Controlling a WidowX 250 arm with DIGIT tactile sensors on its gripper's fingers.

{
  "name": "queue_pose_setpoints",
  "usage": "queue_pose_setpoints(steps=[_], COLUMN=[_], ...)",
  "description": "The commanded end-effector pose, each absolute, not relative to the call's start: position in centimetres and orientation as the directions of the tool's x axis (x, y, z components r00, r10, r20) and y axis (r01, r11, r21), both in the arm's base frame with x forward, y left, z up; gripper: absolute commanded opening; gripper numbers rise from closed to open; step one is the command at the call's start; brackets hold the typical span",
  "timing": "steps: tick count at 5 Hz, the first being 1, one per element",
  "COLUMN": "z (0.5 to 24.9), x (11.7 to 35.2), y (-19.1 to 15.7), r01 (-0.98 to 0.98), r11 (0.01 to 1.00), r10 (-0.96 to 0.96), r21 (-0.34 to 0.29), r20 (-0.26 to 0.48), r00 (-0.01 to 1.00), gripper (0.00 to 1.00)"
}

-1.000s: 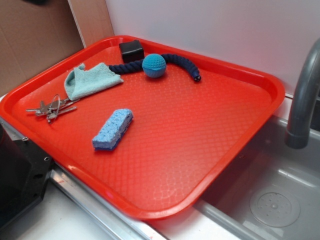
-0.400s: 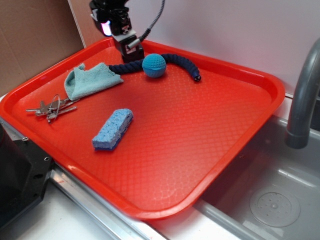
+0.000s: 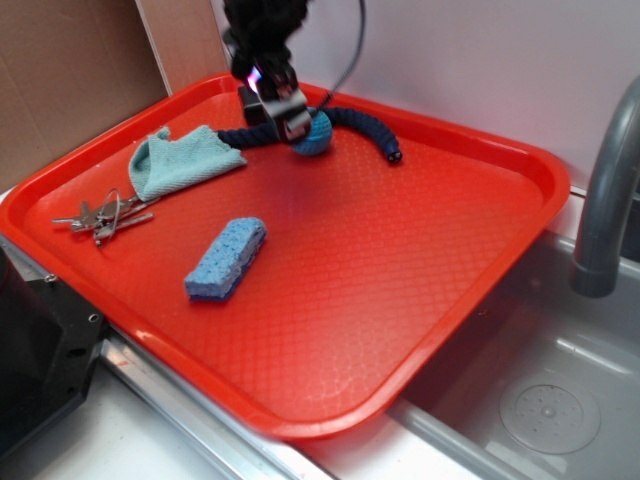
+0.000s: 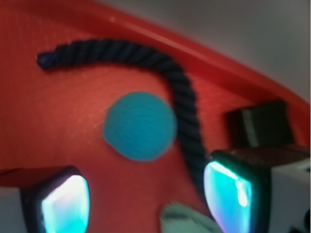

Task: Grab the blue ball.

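The blue ball [image 3: 316, 136] [image 4: 140, 125] lies at the back of the red tray [image 3: 420, 250], resting against a dark navy rope [image 3: 362, 125] [image 4: 180, 87]. My gripper [image 3: 283, 108] [image 4: 146, 196] hovers over the ball's left side and partly hides it in the exterior view. In the wrist view the two fingers [image 4: 65, 201] stand wide apart with tray, some of the rope and an edge of the green cloth between them, and the ball sits just ahead of the gap. The gripper is open.
A black box [image 4: 260, 124] sits by the tray's back rim, behind the arm. A green cloth [image 3: 180, 160], keys [image 3: 105, 215] and a light blue sponge [image 3: 227, 258] lie on the left half. A sink [image 3: 540, 400] and grey faucet [image 3: 610, 190] stand to the right.
The arm came into view at the tray's back left corner, then moved right and down until its gripper hangs over the ball. The objects have not moved.
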State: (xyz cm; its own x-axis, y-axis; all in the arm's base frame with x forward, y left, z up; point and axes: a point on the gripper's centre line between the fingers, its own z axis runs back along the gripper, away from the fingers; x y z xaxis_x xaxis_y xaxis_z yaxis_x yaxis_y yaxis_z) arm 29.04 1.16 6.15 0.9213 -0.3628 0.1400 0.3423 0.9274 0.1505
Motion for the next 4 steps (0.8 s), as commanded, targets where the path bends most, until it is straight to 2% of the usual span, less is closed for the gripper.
queue_pose_setpoints(steps=[1, 2, 3, 4], z=[4.4, 3.7, 3.2, 3.7], x=[31.6, 32.5, 32.9, 33.0], y=[-0.4, -0.2, 0.4, 0.9], r01=[0.405, 0.379, 0.336, 0.305], r11=[0.907, 0.914, 0.932, 0.944], r10=[-0.421, -0.401, -0.355, -0.323], r21=[0.117, 0.146, 0.135, 0.122], r20=[0.216, 0.168, 0.158, 0.166], r00=[0.881, 0.901, 0.921, 0.932], gripper=[1.00, 1.00, 0.00, 0.00])
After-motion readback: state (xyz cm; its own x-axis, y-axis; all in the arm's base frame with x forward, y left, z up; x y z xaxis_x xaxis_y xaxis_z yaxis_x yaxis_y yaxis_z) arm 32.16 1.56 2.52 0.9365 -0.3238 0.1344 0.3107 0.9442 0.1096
